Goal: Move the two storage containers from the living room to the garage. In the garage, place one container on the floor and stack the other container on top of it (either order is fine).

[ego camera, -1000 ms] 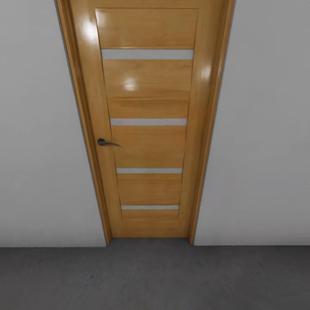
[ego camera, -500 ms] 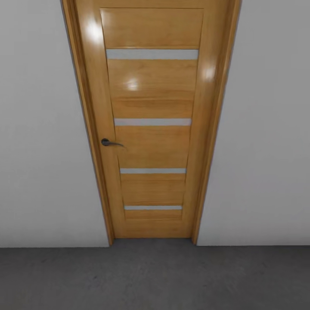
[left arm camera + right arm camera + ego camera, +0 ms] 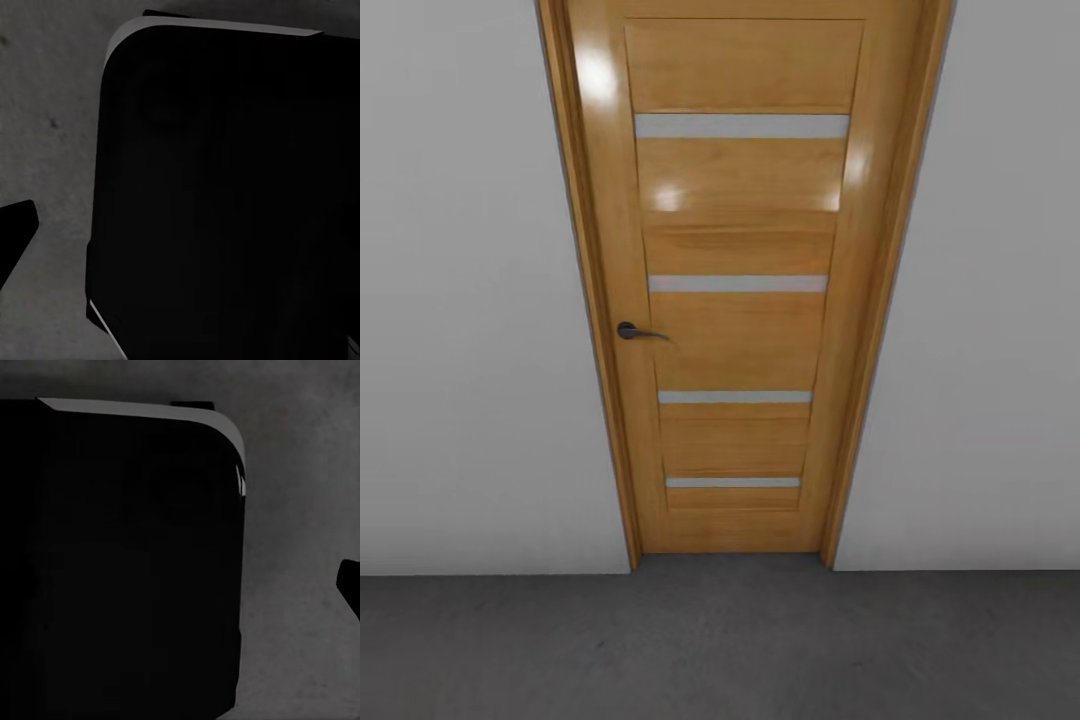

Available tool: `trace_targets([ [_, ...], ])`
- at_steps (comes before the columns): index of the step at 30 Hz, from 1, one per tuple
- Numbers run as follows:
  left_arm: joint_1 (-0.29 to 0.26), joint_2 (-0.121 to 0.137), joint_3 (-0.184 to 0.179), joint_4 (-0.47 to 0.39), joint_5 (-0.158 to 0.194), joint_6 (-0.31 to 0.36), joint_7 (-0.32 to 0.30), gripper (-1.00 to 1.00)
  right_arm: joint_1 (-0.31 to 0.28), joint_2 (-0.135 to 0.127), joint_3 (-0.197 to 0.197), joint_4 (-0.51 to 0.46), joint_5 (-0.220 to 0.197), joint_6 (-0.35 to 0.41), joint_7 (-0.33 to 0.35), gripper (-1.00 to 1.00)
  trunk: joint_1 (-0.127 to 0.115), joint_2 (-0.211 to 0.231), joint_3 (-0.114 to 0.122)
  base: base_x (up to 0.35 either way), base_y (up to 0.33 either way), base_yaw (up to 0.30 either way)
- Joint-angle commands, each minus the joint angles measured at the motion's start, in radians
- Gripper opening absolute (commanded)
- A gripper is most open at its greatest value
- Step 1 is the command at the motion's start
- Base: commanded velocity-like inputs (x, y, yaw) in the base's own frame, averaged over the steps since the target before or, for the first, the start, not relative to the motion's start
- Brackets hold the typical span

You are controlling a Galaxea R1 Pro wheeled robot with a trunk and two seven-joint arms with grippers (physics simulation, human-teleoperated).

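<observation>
Pale grey walls (image 3: 470, 300) frame a shut wooden door (image 3: 740, 330) directly ahead of the robot's head camera, the door standing upright in its frame and meeting a dark grey, mottled concrete floor (image 3: 720, 650) at its foot. Four pale horizontal strips cross the door's panels, and a small dark lever handle (image 3: 632, 331) sits on its left edge, about halfway up. Both wrist cameras look down on that same rough concrete (image 3: 45, 112), each beside a large black rounded body (image 3: 120, 562) that appears to be part of the robot itself. The orange-red storage containers appear nowhere here, so which way they lie from either arm, and which arm is nearer, cannot be judged; the wrist pictures likewise give no means of telling whether either gripper is released or clenched. The relation that governs the coming move seems to be robot to door: it lies squarely ahead, shut, with its handle to the robot's left.
</observation>
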State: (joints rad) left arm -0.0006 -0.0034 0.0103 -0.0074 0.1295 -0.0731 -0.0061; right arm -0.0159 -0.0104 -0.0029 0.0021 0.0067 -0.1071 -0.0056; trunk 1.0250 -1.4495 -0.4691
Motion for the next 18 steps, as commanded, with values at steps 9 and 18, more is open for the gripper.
trace_targets([
  [9,0.000,0.000,0.000,0.000,0.009,-0.002,-0.001,1.00,-0.001,0.001,0.000,0.001,0.001,-0.003,-0.002,1.00,0.000,0.000,-0.001,0.067,0.008,0.000],
  [18,0.000,0.000,0.000,0.000,0.009,-0.002,-0.001,1.00,-0.001,0.002,0.000,0.001,0.000,0.004,-0.001,1.00,0.000,0.000,-0.001,0.296,0.000,0.000],
])
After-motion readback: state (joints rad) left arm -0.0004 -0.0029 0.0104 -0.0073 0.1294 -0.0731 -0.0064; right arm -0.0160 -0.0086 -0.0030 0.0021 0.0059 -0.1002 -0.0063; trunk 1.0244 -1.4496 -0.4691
